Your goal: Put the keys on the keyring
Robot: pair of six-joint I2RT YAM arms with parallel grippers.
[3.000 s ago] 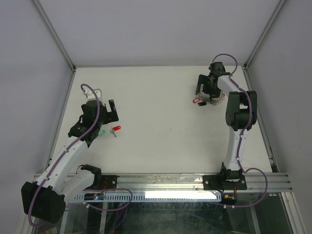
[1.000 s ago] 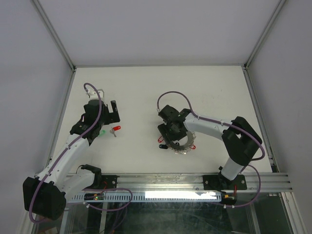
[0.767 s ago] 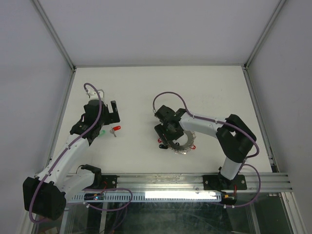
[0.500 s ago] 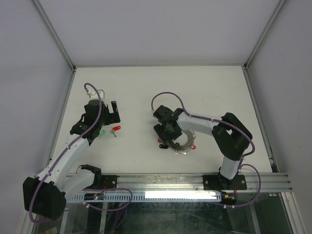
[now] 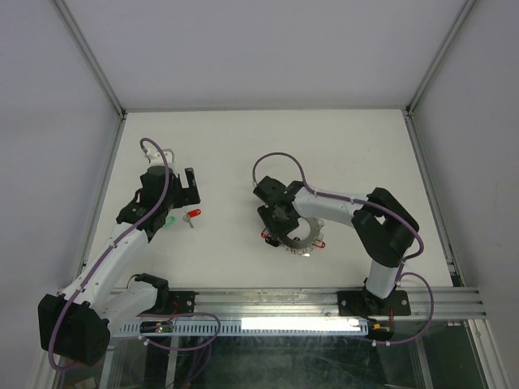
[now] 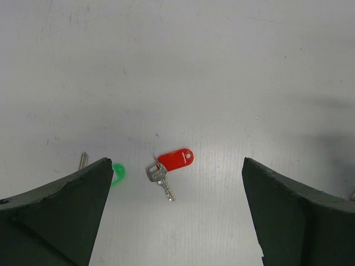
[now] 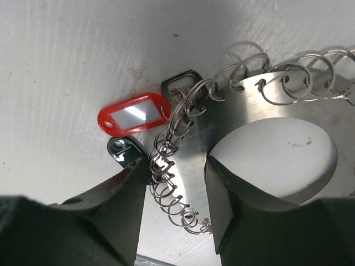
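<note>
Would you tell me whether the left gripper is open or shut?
Open: the left gripper's fingers stand wide apart, the red key lying between them.

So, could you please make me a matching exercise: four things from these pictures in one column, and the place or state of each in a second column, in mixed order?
Column 1
1. red-tagged key
2. green-tagged key
3. keyring
4. left claw

Column 2
A. open, holding nothing
B. gripped by the right claw
C. partly hidden by the left claw in the left wrist view
D. lying free, fully in view in the left wrist view

Right pairs: 1-D, 2-C, 3-B, 4-A
</note>
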